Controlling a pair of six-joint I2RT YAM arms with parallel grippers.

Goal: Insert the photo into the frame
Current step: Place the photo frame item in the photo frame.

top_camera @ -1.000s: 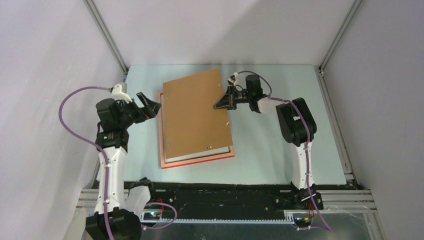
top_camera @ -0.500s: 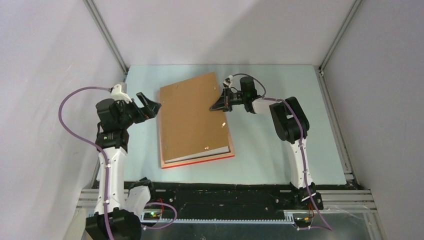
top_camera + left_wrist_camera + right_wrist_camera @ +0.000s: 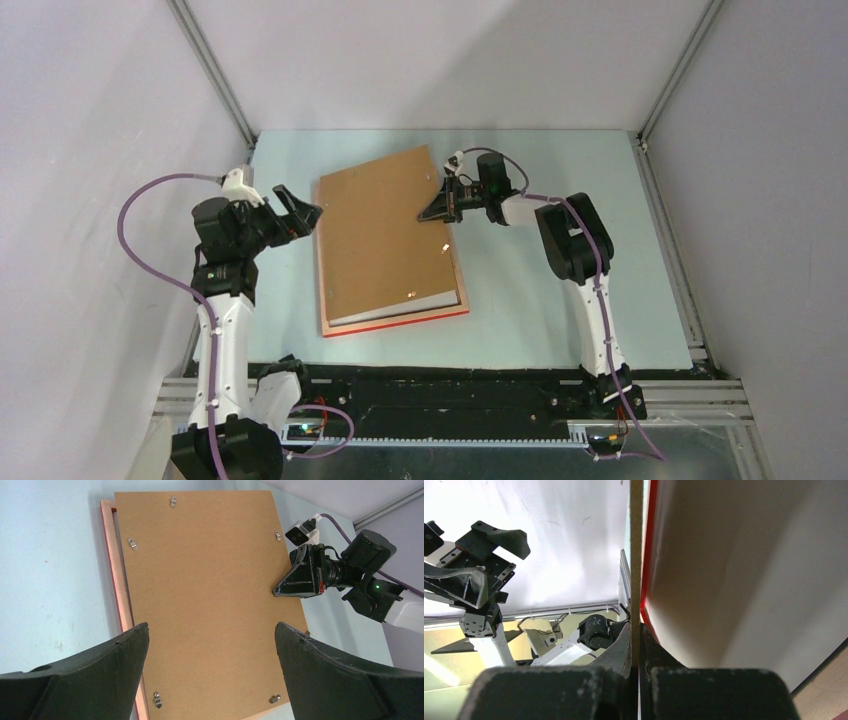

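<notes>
The red frame (image 3: 400, 322) lies flat on the table; its pale wood left edge shows in the left wrist view (image 3: 111, 565). The brown backing board (image 3: 385, 235) lies tilted over it and covers nearly all of it. My right gripper (image 3: 432, 212) is shut on the board's right edge, with the board edge-on between the jaws (image 3: 636, 555) and the frame's red rim (image 3: 650, 545) beside it. My left gripper (image 3: 305, 212) is open and empty, just left of the frame's top left corner, above the board (image 3: 200, 590). The photo's picture side is hidden under the board.
Small metal clips (image 3: 132, 543) sit along the board's edges. The pale blue table (image 3: 560, 300) is fenced by aluminium rails (image 3: 665, 230) at the right and grey walls on three sides. The arm bases stand at the near edge.
My right gripper has carried the board's upper right edge to the left, so the board now lines up more closely over the frame. The left arm has not moved.
</notes>
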